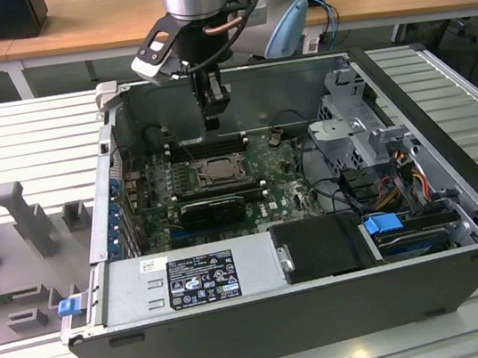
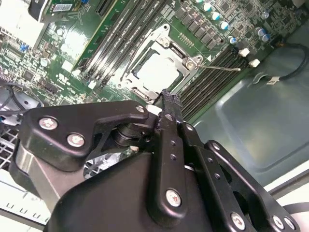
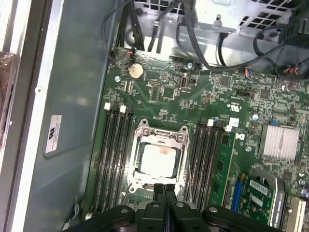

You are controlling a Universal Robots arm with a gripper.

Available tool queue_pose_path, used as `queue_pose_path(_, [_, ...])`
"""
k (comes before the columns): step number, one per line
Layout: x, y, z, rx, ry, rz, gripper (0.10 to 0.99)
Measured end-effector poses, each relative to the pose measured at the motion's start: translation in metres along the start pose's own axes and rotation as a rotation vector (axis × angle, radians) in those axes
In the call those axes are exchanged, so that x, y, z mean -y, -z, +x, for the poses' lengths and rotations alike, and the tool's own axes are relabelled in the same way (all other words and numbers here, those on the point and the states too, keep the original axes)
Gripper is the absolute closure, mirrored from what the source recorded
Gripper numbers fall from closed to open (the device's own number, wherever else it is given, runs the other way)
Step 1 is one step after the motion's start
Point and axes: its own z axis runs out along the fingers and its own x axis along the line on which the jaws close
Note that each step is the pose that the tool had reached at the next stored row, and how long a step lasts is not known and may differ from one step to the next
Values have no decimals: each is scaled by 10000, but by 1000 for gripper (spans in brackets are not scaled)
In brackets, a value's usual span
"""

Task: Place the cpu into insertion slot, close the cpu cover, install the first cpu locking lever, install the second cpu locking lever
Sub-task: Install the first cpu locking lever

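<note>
cpu (image 3: 157, 160) sitting in slot (image 1: 216, 172), cover (image 3: 161, 133) down over slot, thin lever (image 2: 222, 68) sticking out beside slot, gripper (image 3: 164, 189) above slot, fingers together, nothing held

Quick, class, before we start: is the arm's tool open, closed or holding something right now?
Tool: closed, holding nothing, poised just above the cpu seated in its socket.

cpu (image 3: 159, 162) under cpu cover (image 3: 161, 133), memory slots (image 3: 113, 150) on both sides, end effector (image 3: 164, 187) above, inside case (image 1: 330, 309)
</note>
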Motion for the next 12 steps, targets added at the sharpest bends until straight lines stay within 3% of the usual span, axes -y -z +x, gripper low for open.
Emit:
queue_pose_path(6, [0, 0, 0, -19, 848, -4, 980])
queue_pose_path(12, [8, 0, -5, -26, 1197, -6, 980])
